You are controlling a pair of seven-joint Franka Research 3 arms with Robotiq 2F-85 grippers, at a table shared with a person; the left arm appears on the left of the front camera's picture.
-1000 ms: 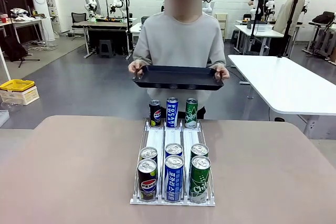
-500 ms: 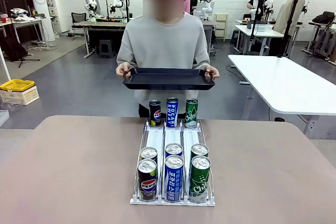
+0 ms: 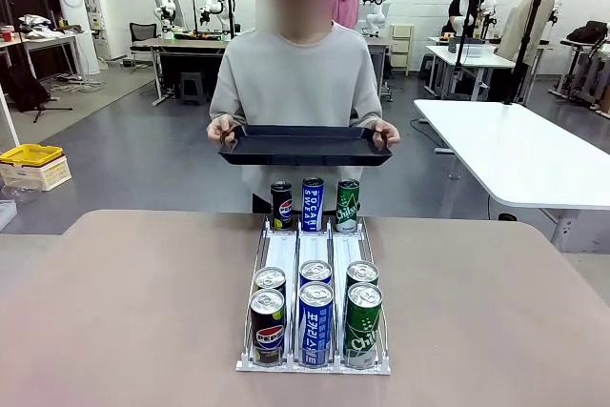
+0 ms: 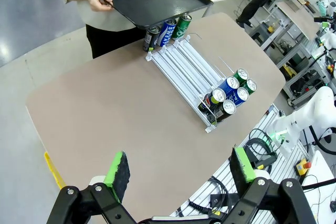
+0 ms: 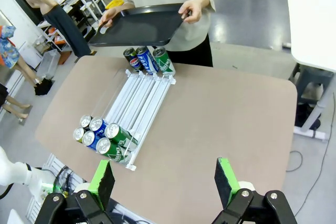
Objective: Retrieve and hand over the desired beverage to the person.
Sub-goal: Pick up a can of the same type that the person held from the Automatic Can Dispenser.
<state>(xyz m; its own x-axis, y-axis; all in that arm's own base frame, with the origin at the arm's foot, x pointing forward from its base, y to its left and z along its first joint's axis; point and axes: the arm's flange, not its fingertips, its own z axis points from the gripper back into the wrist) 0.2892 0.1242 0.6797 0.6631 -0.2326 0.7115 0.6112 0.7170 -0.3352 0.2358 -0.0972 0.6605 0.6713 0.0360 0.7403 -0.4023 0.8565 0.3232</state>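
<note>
Several beverage cans stand in a white three-lane rack (image 3: 314, 247) on the brown table (image 3: 133, 302): dark Pepsi (image 3: 267, 327), blue Pocari (image 3: 315, 323) and green cans (image 3: 362, 324) at my end. One of each stands at the far end (image 3: 313, 204). Nothing marks which can is wanted. The person (image 3: 295, 78) in a grey top stands at the far edge and holds a black tray (image 3: 305, 145) in both hands above the far cans. My left gripper (image 4: 180, 167) and right gripper (image 5: 164, 177) hover open high over the table, nothing between their green pads.
A long white table (image 3: 515, 154) stands to the right beyond my table. On the floor at far left lies a yellow crate (image 3: 30, 154). Bare tabletop stretches on both sides of the rack (image 4: 184, 64). Other people stand far back in the room.
The person has stepped a little to the picture's left with the tray and now stands straight behind the rack. The cans and both grippers have not moved.
</note>
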